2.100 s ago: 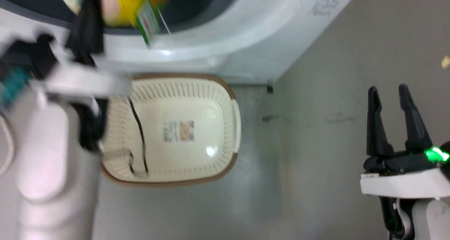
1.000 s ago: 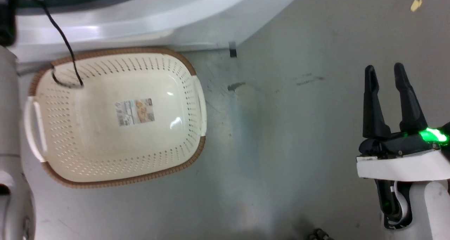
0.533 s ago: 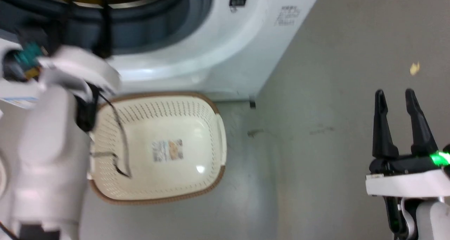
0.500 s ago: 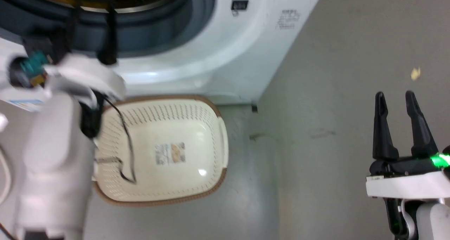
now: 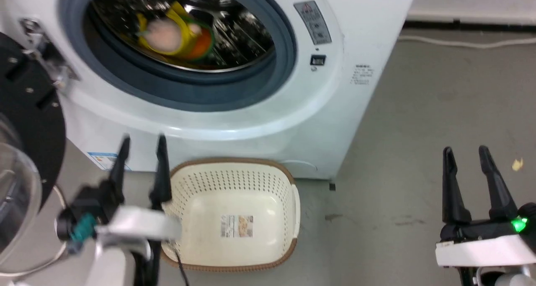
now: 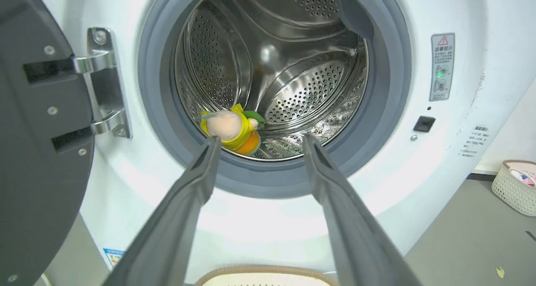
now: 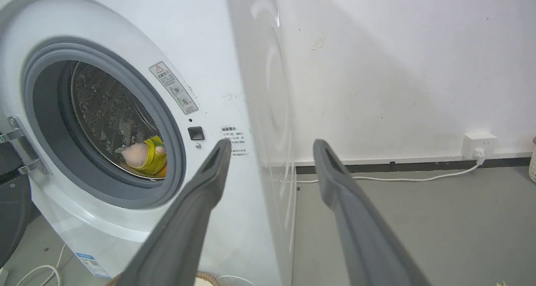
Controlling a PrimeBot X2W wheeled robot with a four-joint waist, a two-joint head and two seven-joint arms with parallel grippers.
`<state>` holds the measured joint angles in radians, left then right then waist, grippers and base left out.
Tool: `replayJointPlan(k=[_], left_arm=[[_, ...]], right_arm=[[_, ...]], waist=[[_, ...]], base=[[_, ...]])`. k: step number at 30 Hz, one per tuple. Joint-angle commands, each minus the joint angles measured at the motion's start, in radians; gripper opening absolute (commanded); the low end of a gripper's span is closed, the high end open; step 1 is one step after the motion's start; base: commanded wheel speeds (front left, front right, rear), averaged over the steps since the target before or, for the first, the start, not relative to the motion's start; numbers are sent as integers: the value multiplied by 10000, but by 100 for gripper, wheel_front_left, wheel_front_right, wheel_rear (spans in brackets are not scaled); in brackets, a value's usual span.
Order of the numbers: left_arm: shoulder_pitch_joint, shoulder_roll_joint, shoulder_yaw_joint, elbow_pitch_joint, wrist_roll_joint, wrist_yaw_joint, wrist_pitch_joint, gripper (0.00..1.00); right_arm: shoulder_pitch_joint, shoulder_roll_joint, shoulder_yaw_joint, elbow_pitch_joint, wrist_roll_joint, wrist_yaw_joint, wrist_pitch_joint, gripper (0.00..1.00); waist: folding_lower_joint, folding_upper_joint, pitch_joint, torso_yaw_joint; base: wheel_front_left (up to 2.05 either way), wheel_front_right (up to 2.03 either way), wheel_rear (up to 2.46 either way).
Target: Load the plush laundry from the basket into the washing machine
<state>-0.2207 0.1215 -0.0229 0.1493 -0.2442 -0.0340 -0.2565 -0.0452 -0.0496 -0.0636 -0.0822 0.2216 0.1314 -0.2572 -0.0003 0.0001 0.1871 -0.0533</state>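
The plush laundry (image 6: pixel 228 129) lies inside the washing machine (image 5: pixel 268 122), on the low front part of the steel drum (image 6: pixel 293 68), just behind the grey door ring (image 5: pixel 234 97). It rests loose and nothing grips it. The basket (image 5: pixel 234 181) stands on the floor directly in front of the machine. Its bottom shows a label and no laundry, so I judge the loading to be done.

The left gripper (image 5: pixel 143 140) is in front of the machine, below the opening and above the basket's left edge. Its jaws are apart and hold nothing, and they point toward the opening, a sensible pose for feeding the drum. The right gripper (image 5: pixel 465 148) is well to the right of the machine, over the floor (image 5: pixel 418 110), jaws apart and empty. I think it is kept aside so that it does not crowd the opening.

The door (image 5: pixel 25 131) hangs open on the left of the machine, near the left arm, and is the main thing in the way of a side move. The toy is blurred in the head view, so I cannot tell if it touches the ring. If it does, the closing door may pinch it.

To the right of the machine are a white cable (image 7: pixel 398 178), a wall socket (image 7: pixel 477 145), a small white basket (image 6: pixel 517 185) and a yellowish scrap (image 5: pixel 517 164). None of them blocks the opening.
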Motion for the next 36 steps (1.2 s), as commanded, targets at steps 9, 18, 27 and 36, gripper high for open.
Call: replayJointPlan(k=[9,18,27,36], left_arm=[[1351,-346,-116,-844,1000,376,-52,100],[1841,-490,-392,-1122,1626,493,-52,100],[1815,-609,-422,-986,1545,541,-53,100],[1790,-577,-378,-1029,1569,485,107,0]], right_arm=[[465,-6,327,-167,-460,-7,-46,100],[607,-6,508,39,-494,-7,-46,100],[627,-6,484,214,-509,-7,-46,100],[476,0,485,211,-545,0,104,0]], waist=[[3,-1,-484,240],[3,-1,-547,255],[3,-1,-544,371],[4,-1,-599,381]], base=[[0,0,0],[0,0,0],[0,0,0],[0,0,0]])
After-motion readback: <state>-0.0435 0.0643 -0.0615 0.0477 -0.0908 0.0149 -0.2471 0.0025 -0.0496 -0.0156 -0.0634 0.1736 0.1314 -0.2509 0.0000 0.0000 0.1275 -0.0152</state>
